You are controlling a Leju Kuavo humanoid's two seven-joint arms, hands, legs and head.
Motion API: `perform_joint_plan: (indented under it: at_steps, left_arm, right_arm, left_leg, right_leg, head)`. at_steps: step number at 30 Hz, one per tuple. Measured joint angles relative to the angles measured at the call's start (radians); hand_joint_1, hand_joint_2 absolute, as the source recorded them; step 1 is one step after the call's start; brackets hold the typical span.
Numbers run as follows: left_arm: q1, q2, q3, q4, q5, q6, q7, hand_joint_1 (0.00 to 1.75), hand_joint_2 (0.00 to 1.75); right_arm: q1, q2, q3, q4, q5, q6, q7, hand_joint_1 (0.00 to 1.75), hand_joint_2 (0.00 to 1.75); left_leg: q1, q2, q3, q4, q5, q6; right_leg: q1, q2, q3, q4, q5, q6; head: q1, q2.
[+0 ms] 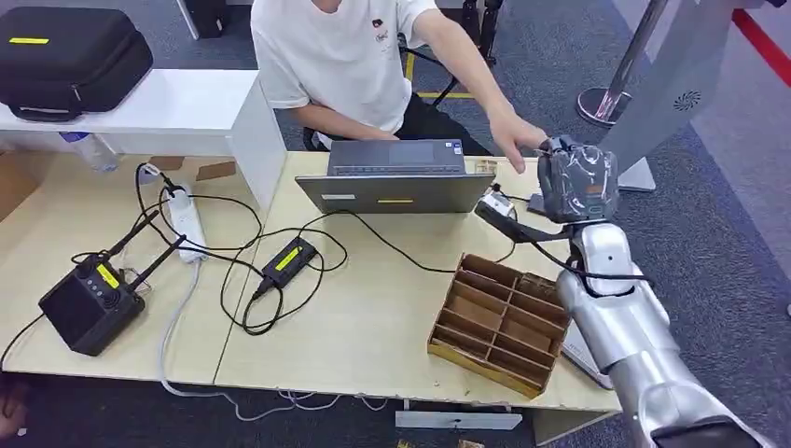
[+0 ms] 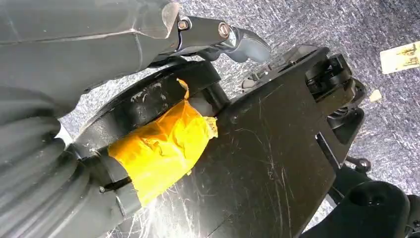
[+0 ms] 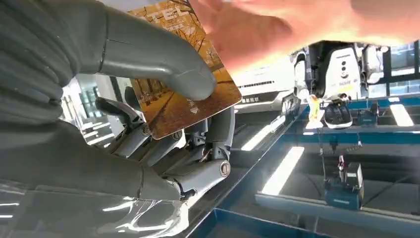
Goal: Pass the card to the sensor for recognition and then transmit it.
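Note:
My right hand (image 1: 578, 179) is raised at the table's far right, just past the laptop. In the right wrist view my right hand (image 3: 148, 134) holds the card (image 3: 185, 89), an orange card with an autumn tree picture, between the thumb and the fingers. A person's hand (image 3: 277, 25) touches the card's far edge; the same person's hand (image 1: 516, 138) reaches up to my hand in the head view. A small black and white device (image 1: 497, 207) on a cable, possibly the sensor, is just left of my hand. My left hand (image 2: 99, 44) hangs low by my body, its fingers unclear.
A brown cardboard divider box (image 1: 504, 322) sits at the table's near right. A grey laptop (image 1: 396, 177) stands in front of the seated person (image 1: 345, 56). Cables, a black adapter (image 1: 287, 261), a power strip (image 1: 189, 222) and a black radio unit (image 1: 89, 303) lie to the left.

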State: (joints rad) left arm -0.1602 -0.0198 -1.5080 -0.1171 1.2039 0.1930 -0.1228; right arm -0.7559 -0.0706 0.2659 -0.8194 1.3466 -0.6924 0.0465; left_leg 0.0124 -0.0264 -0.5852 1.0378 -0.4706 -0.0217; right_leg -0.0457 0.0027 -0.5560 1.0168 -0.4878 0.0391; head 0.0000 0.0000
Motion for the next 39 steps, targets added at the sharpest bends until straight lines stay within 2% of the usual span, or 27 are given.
perform_joint_plan:
  at_steps: [9,10,22,29,32,39]
  left_arm:
    - [-0.001,0.000,0.000,0.000,-0.017,-0.003,0.006,0.00,1.75]
    - [-0.001,0.000,0.000,0.000,-0.017,-0.004,0.006,0.00,1.75]
    - [-0.005,-0.001,0.000,0.000,-0.031,-0.002,0.016,0.00,1.75]
    - [-0.005,-0.003,0.000,0.000,-0.021,0.001,0.017,0.00,1.75]
    - [-0.004,-0.003,0.000,0.000,-0.008,0.003,0.017,0.00,1.75]
    - [0.001,-0.003,0.000,0.000,0.028,0.006,0.002,0.00,1.75]
  right_arm:
    - [-0.066,0.000,0.027,0.116,-0.001,0.011,0.031,1.75,1.75]
    - [-0.074,0.000,0.030,0.129,-0.001,0.012,0.033,0.00,1.75]
    - [-0.094,0.000,0.073,0.176,-0.035,0.001,0.026,0.00,1.75]
    - [-0.093,-0.014,0.088,0.175,-0.031,0.001,0.044,0.00,1.75]
    - [-0.089,-0.040,0.095,0.175,-0.031,0.002,0.053,0.00,1.75]
    - [-0.044,-0.197,0.083,0.164,-0.063,0.002,0.046,0.00,1.75]
  left_leg:
    - [0.000,0.000,-0.001,0.000,0.000,0.000]
    - [0.000,0.000,-0.001,0.000,0.000,0.000]
    - [0.000,0.000,-0.001,0.000,0.000,0.000]
    - [0.000,0.000,-0.001,0.000,0.000,0.000]
    - [0.000,-0.001,-0.001,0.001,0.000,0.000]
    - [-0.001,-0.003,-0.004,0.002,0.000,0.001]
  right_leg:
    - [0.000,0.000,-0.001,0.000,0.000,0.000]
    - [0.000,0.000,-0.001,0.000,0.000,0.000]
    - [0.000,0.000,-0.001,0.000,0.000,0.000]
    - [0.000,0.000,-0.001,0.000,0.000,0.000]
    - [0.000,-0.001,-0.001,0.000,0.000,0.000]
    - [-0.001,-0.004,-0.002,-0.002,0.001,0.001]
  head:
    - [0.000,0.000]
    - [0.000,0.000]
    - [0.000,0.000]
    - [0.000,0.000]
    - [0.000,0.000]
    - [0.000,0.000]
